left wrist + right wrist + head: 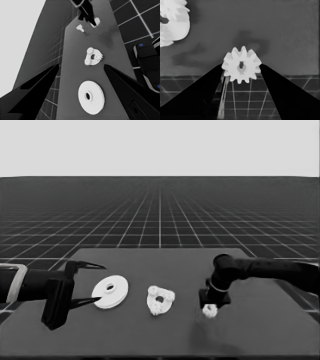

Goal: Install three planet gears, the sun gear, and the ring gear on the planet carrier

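Honestly, going biggest first: the table [260,320] is dark and carries everything. The larger round part [111,292] lies flat toward the left end, thick, raised in the middle with a small centre hole. I'd guess it's rigid and the heaviest piece here, best taken by its outer rim. It sits between the left gripper's [95,282] spread fingers, but that arm is just parked there, wide open, holding nothing.

Next down is the smaller round part [160,300] in the middle of the table, already wearing three planet gears [93,57] around its centre hole. The hole itself looks empty, so my read is the middle gear is what's left before the big part goes on top.

Then the right gripper [209,309], up above the table to the right of that stack. In the right wrist view its fingers pinch a small toothed gear [241,65] from both sides, teeth against the fingers. It should be light and stiff, probably slippery on those tooth tips, so a square squeeze across the middle seems safest.

Smallest: a thin white piece [80,28] lies just beside that gripper, untouched.
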